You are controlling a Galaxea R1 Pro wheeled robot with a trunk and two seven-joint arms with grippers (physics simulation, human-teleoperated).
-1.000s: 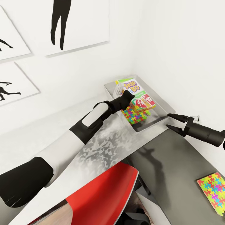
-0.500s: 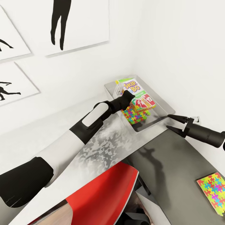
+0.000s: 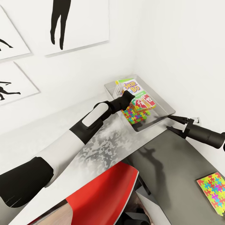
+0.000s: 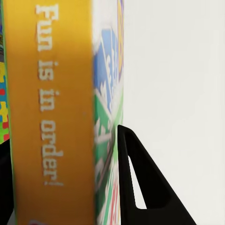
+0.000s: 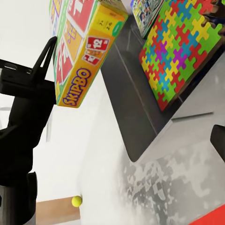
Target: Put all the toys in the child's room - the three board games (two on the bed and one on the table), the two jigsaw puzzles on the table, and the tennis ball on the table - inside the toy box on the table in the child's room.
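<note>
Left gripper (image 3: 128,95) clamps the Skip-Bo board game (image 3: 137,95) over the toy box (image 3: 162,103).
Inside the toy box lies a jigsaw puzzle (image 3: 135,115); just beside its near rim hangs the right gripper (image 3: 171,122), fingers parted; another jigsaw puzzle (image 3: 215,190) lies well apart.

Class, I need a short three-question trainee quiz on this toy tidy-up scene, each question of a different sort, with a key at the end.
1. True or false: the left pincer is shut on the Skip-Bo box above the toy box.
2. Multiple choice: where does the jigsaw puzzle seen in the head view's lower right corner lie? A) in the toy box B) flat on the dark table C) in the right pincer
3. Fill in: the right wrist view shows a small yellow-green ____ far below.

Key: 1 true; 2 B; 3 ball.
</note>
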